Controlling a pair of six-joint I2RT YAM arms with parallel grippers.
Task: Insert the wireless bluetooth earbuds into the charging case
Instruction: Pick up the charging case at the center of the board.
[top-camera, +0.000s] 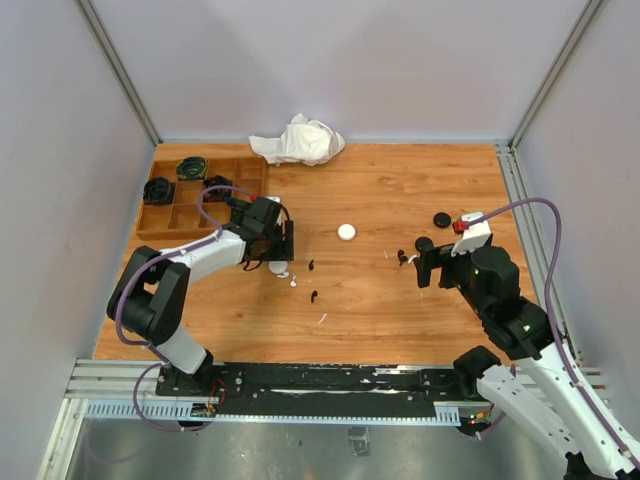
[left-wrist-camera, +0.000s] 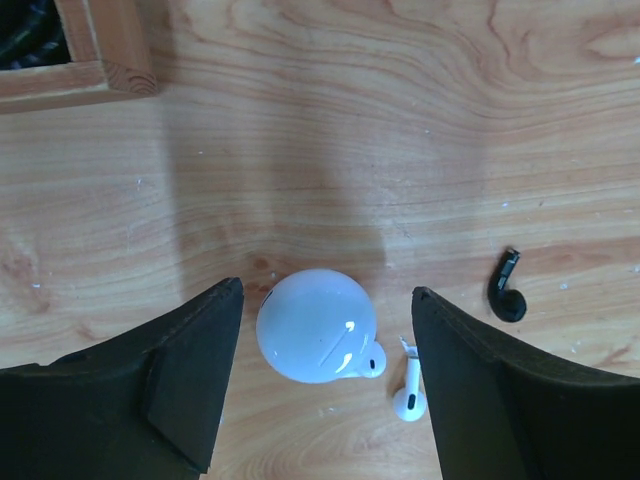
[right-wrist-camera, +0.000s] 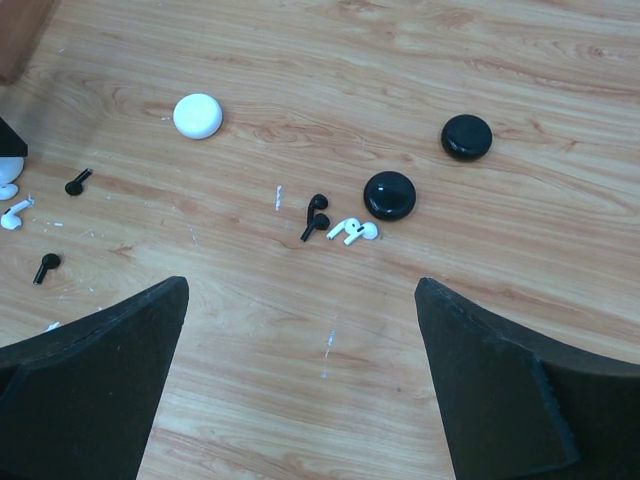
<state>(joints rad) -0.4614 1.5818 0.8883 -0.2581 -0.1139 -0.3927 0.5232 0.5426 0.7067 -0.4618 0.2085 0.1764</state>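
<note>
A white charging case (left-wrist-camera: 318, 325) is straddled, untouched, by the parted left fingers (left-wrist-camera: 150, 400); the right fingers (right-wrist-camera: 90, 390) are spread wide, empty.

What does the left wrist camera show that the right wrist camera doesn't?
Left wrist only: a white round case, whole, lying between the left fingers. Right wrist only: one black case, another black case, a second white case, a black earbud pair and a white earbud pair. Both: the wooden table, a lone white earbud and a lone black earbud.
</note>
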